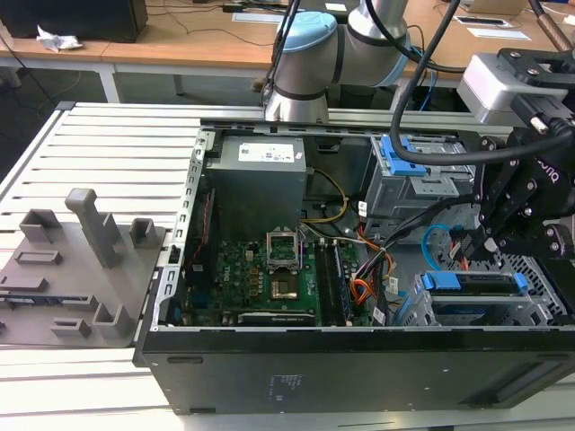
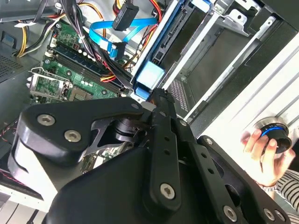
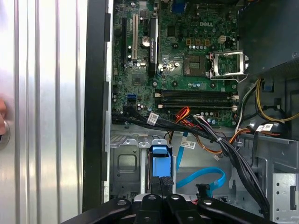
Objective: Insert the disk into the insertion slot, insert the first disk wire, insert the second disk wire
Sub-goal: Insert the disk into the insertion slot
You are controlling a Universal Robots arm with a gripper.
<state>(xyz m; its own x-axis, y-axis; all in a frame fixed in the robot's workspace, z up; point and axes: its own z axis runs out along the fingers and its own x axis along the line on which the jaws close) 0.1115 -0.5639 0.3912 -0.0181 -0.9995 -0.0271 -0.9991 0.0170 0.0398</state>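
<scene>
Worktop: a slatted metal worktop (image 1: 117, 153) carries an open black computer case (image 1: 341, 368) lying on its side.
Arm: the grey and blue robot arm (image 1: 305, 54) rises behind the case and reaches over the end of it on the exterior view's right.
Claw: the black claw (image 3: 162, 181) looks clenched, tips drawn together with nothing visible between them. The tips sit right at the blue end of the disk carrier; whether they touch it I cannot tell.
Disk: the disk (image 1: 476, 284) is seated edge-up in its bright blue carrier inside the insertion slot.
Insertion slot: the insertion slot (image 1: 544, 301) is the perforated silver-grey cage in the case corner nearest the camera, on the exterior view's right.
Wires: a flat blue cable (image 2: 107, 28) loops near the disk; its black plug (image 2: 124, 16) is apart from the disk. Red, orange and black leads run beside it.
Neighbouring parts: a taller grey drive box (image 1: 413, 193) with a blue latch (image 1: 400, 153) stands behind the slot. The green motherboard (image 1: 260, 269) fills the middle of the case.
Off to the side: a grey fixture plate (image 1: 81, 260) with upright holders lies on the exterior view's left.
Person: a hand (image 2: 259, 149) grips a black knob with a blue ring (image 2: 275, 133) outside the case.
</scene>
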